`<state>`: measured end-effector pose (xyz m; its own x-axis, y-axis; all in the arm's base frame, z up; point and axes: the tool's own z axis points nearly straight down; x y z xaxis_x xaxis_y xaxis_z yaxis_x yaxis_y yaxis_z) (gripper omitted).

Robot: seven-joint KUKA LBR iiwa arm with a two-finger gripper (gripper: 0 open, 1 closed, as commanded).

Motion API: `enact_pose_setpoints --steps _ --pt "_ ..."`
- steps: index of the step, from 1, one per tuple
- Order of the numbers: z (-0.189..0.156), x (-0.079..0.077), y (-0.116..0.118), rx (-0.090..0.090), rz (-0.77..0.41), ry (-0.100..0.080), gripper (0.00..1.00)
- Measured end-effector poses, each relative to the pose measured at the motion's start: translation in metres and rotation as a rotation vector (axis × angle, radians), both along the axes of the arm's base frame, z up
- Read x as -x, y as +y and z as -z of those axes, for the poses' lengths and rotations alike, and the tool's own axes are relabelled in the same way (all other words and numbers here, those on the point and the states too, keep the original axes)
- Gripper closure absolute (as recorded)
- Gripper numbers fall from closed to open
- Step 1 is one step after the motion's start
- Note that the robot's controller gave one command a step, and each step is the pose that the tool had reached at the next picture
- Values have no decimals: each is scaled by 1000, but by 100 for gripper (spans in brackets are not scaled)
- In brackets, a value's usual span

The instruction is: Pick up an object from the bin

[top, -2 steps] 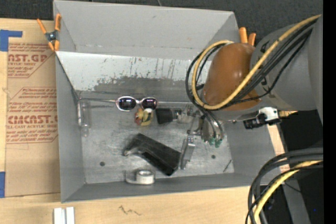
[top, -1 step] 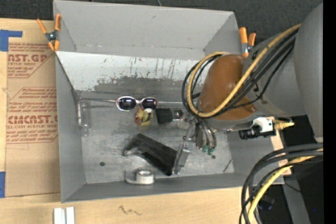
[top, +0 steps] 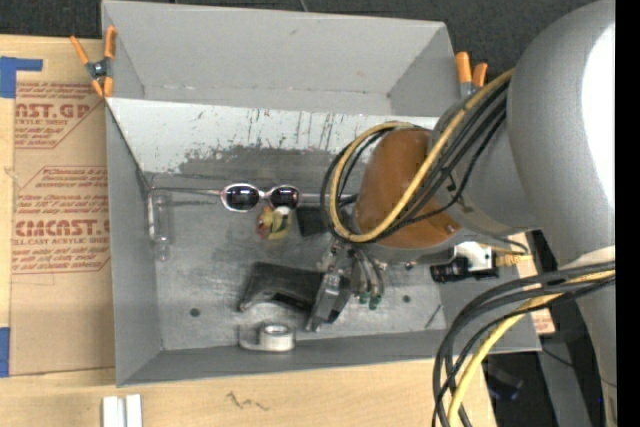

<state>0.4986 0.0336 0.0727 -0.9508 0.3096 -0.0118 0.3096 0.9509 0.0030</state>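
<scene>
My gripper (top: 338, 295) is low in the bin's front middle, under the orange wrist cover. It is at the right end of a black angular tool-like thing (top: 272, 286) lying flat on the floor, and it seems to touch that end. A grey tape roll (top: 268, 337) lies just in front of the black thing, against the front wall. Behind it, a small yellow and red thing (top: 273, 222) sits close to a pair of sunglasses with dark mirrored lenses (top: 259, 197).
A clear, glass-like thing (top: 158, 227) lies along the left wall. The arm and its looped cables cover the bin's right side. Bare floor shows at the front left and behind the sunglasses.
</scene>
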Motion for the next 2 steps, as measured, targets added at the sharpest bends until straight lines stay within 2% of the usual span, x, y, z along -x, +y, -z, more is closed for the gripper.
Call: enact_pose_setpoints --steps 1,2 --pt "0 0 0 0 0 0 100" --pt "-43 0 0 -1 -13 21 100"
